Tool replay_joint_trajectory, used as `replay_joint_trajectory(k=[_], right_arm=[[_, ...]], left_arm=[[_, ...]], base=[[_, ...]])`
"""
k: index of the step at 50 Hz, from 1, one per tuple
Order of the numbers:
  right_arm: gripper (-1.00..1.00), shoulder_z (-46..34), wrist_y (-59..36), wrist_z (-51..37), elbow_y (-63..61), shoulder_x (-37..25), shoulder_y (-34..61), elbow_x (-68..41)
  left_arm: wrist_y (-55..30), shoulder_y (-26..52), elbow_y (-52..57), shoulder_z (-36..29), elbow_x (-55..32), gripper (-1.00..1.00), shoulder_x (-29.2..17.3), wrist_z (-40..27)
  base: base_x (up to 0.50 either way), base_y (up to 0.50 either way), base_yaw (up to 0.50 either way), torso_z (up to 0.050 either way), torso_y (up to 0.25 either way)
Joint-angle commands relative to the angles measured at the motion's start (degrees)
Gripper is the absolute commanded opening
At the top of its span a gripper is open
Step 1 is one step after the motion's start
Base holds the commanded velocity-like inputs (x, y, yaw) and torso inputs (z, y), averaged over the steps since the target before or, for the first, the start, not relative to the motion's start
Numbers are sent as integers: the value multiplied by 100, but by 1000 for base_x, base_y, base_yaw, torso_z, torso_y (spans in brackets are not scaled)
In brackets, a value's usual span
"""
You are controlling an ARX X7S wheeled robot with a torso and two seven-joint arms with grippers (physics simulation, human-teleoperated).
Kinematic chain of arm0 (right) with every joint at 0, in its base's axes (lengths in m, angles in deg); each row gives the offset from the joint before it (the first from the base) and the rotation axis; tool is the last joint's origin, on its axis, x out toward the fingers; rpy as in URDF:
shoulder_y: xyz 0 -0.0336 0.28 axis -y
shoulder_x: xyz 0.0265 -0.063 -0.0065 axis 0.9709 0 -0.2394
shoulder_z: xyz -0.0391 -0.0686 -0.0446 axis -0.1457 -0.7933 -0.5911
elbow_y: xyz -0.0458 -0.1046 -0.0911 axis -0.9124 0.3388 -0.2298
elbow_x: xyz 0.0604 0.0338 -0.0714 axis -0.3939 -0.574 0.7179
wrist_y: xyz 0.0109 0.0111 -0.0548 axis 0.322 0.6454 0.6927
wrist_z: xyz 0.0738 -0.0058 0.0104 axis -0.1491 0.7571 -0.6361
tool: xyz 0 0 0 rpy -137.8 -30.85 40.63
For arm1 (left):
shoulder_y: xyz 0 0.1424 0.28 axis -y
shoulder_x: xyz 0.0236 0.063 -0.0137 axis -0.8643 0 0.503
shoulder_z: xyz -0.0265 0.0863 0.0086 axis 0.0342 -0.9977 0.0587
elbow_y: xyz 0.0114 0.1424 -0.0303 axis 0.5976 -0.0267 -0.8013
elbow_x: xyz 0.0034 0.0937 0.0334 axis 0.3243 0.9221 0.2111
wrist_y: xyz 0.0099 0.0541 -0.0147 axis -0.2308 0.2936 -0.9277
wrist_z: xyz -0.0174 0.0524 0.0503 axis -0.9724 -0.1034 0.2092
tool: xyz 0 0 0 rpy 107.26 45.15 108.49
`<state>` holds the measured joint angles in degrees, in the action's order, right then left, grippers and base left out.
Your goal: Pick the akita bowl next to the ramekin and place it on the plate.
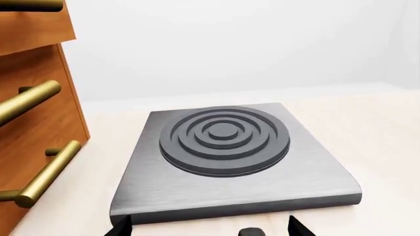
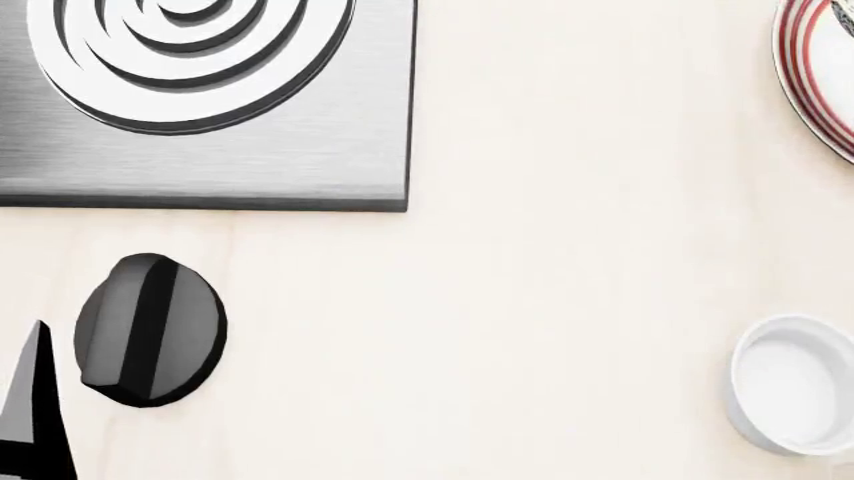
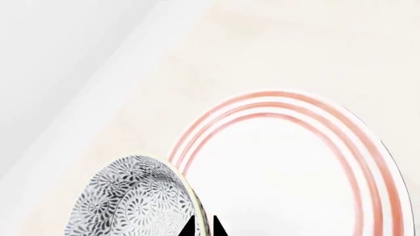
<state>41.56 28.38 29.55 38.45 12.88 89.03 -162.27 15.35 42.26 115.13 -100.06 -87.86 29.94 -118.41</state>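
In the right wrist view the akita bowl (image 3: 135, 201), white with a dense grey floral pattern, is held by its rim. My right gripper (image 3: 204, 227) is shut on that rim, one fingertip inside the bowl and one outside. The bowl hangs over the near edge of the plate (image 3: 288, 172), white with red rings. The head view shows only a slice of the plate (image 2: 817, 75) at the top right and the plain white ramekin (image 2: 794, 385) at the lower right. My left gripper (image 1: 210, 230) is open and holds nothing, in front of the stove plate.
A grey stove plate (image 1: 315, 172) with a ringed burner (image 1: 223, 137) lies on the pale counter, also in the head view (image 2: 334, 150). A round black knob (image 2: 147, 330) sits below it. A wooden cabinet (image 1: 33, 123) with brass handles stands beside the stove.
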Motion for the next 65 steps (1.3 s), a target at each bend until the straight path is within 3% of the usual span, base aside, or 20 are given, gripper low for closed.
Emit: replay_joint_trajectory(k=[1,16,65], right_arm=[[-100,-141,41,148,474,84,374,316],[-100,-338,27,305,1037,107,672,593],[-100,-382,221,323,1107,70,598,807]], left_arm=[[6,-7,-10,-1,8,100,-10,6],[38,-35,-27,7,19,100,-24,5],[55,-54,-56,-11,41,100,-19,27]], base=[[0,0,0,0,0],[0,0,0,0,0],[0,0,0,0,1]])
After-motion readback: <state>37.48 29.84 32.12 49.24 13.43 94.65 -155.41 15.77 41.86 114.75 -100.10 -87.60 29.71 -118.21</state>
